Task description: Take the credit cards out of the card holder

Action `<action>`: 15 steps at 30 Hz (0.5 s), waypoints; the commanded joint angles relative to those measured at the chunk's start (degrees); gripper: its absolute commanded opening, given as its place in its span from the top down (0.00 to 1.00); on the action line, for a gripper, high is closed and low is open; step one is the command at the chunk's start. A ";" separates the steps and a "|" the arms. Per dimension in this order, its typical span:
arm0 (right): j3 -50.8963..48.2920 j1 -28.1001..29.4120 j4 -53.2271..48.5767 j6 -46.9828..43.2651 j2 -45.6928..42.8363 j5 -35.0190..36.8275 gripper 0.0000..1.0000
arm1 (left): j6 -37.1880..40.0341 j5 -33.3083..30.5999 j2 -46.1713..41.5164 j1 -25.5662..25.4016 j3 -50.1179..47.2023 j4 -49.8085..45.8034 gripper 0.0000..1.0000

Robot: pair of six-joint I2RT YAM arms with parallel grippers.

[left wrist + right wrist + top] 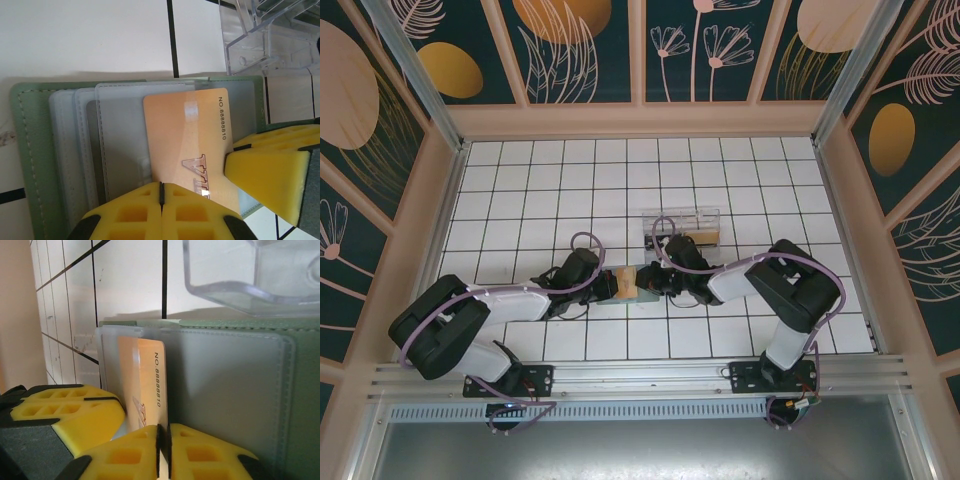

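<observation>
The main risk from here is judged to be that the card holder (30,150) is dragged along with the credit card (185,135). The orange card is seated partly in a clear sleeve (120,130). If the pull is made at an angle to the pocket, or if the holder is not pressed down firmly enough, the soft green wallet could be lifted or slid over the white tiled table (75,35) instead of the card being released. A slip is also to be feared, since the card is thin and smooth and is taken only near one long edge. The clear plastic box (260,45) stands just beside the holder on its far side and could be knocked if the card is drawn out that way. The fingers of the right gripper (162,432) are seen closed together with only a thin slit between the yellow pads. The numbered edge of the card runs down into that slit, so the card is probably clamped there, although the contact itself is hidden by the pads. The fingers of the left gripper (161,190) are likewise together, with nothing seen between them. Their tips are placed over the sleeves at one edge of the open holder, which lies flat on the table between the two arms.
</observation>
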 commanded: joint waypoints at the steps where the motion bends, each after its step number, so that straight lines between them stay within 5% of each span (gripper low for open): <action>1: 0.16 -0.02 2.45 0.59 0.93 -1.06 0.95 | -0.50 -0.55 1.11 -0.56 -1.24 -2.10 1.00; 15: -6.88 -4.11 -3.16 -3.08 -10.03 1.49 1.00 | -0.20 -3.26 -0.60 -0.55 -1.24 -4.63 1.00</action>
